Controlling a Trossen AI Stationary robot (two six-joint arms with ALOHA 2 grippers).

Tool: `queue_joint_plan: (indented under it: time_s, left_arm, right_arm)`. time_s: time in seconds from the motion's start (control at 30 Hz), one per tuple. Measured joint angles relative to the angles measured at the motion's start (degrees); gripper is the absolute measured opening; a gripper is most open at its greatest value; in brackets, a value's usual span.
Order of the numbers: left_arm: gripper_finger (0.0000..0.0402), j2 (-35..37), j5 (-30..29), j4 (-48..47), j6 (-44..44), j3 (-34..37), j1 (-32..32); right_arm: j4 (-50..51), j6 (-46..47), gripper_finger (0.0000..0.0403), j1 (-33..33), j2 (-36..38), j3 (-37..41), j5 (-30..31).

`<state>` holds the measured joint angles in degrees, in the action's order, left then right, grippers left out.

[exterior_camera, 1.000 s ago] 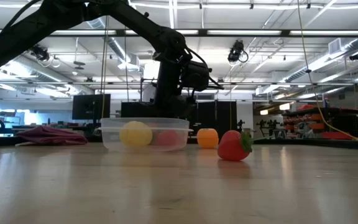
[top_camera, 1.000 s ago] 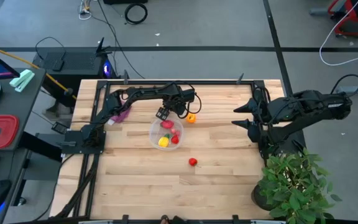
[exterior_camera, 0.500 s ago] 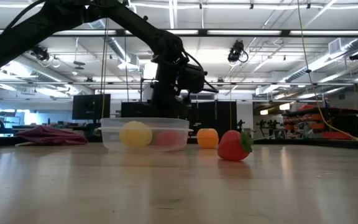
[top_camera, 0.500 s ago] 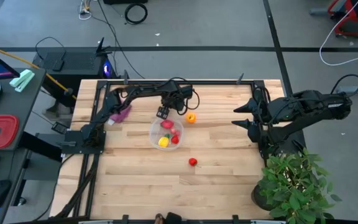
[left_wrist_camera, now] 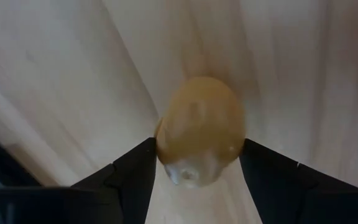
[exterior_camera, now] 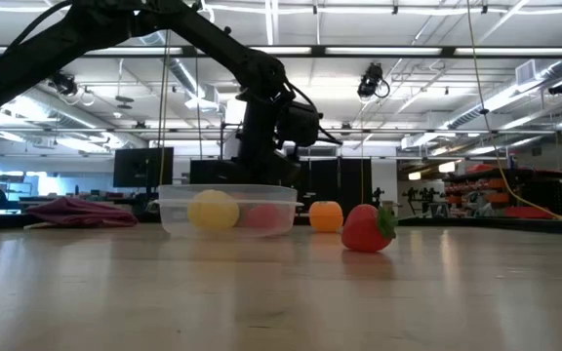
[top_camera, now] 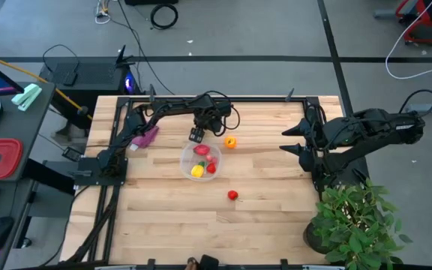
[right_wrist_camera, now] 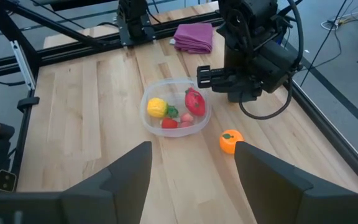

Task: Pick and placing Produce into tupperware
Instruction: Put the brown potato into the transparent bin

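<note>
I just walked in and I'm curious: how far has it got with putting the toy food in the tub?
Done: several pieces, yellow, red and pink, lie in the tub. In hand: the left gripper, by the tub's far rim, grips a tan piece. Left: the orange and the red piece on the table. The right gripper waits open at the table's right edge.

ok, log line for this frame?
left gripper: tan piece gripped, by tub | right gripper: open, parked | loose: orange, strawberry
</note>
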<state>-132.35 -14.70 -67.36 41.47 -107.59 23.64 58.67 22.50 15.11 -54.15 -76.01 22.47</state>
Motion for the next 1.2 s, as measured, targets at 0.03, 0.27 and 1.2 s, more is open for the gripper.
queue_joint_plan:
  time_s: [0.03,0.27,1.2]
  left_arm:
    - [0.0236,0.0,0.69,0.21,0.06,0.0,-0.02]
    - [0.0238,0.0,1.47,1.69,0.12,0.0,-0.02]
    - [0.0221,0.0,3.59,1.78,-1.79,0.0,-2.32]
  right_arm:
    - [0.0,-0.02,0.024,0.01,0.0,0.0,0.0]
    - [0.0,0.0,0.024,0.0,0.0,0.0,-0.02]
    - [0.0,0.49,0.024,0.01,0.0,0.0,-0.02]
